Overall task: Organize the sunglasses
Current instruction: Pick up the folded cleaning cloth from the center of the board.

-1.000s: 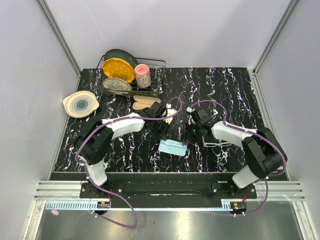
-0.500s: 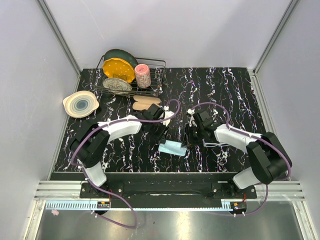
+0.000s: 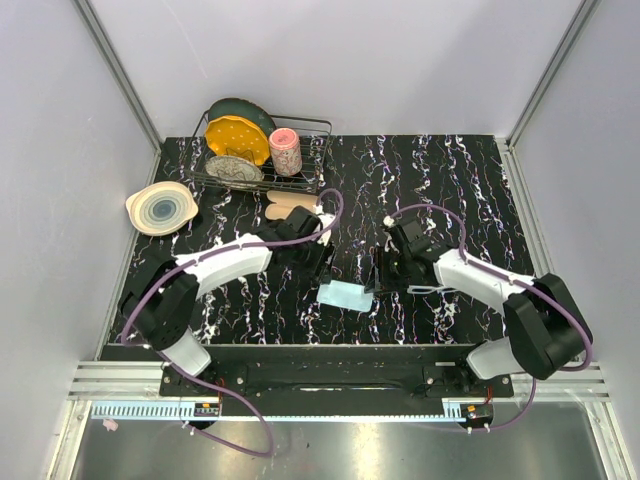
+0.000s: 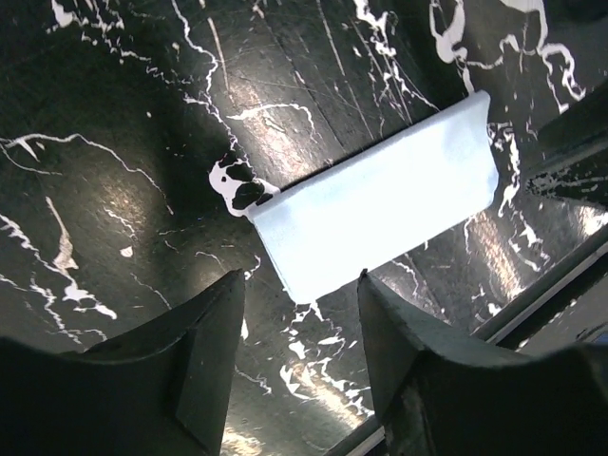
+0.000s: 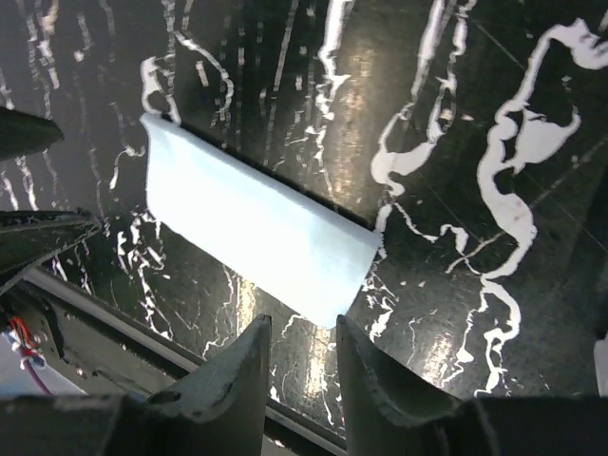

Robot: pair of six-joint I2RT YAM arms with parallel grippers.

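- Top external view: black marble-pattern table (image 3: 480,180) with white veining, carrying all items listed.
- Wire dish rack (image 3: 318,150), far-left area; holds a yellow round plate (image 3: 237,138) and a pink cup (image 3: 286,152).
- Left hand (image 3: 318,268): dark fingers (image 4: 204,361) apart, nothing between them; just left of the cloth.
- Right hand (image 3: 383,275): dark fingers (image 5: 228,380) apart by a narrower gap, nothing between them; just right of the cloth.
- Cream round dish (image 3: 160,208) with blue rings, left edge.
- Light-blue folded cloth (image 3: 346,295), flat on the table between both hands.
- Thin whitish-framed sunglasses (image 3: 425,291), on the table just right of the right hand, partly hidden by that arm.
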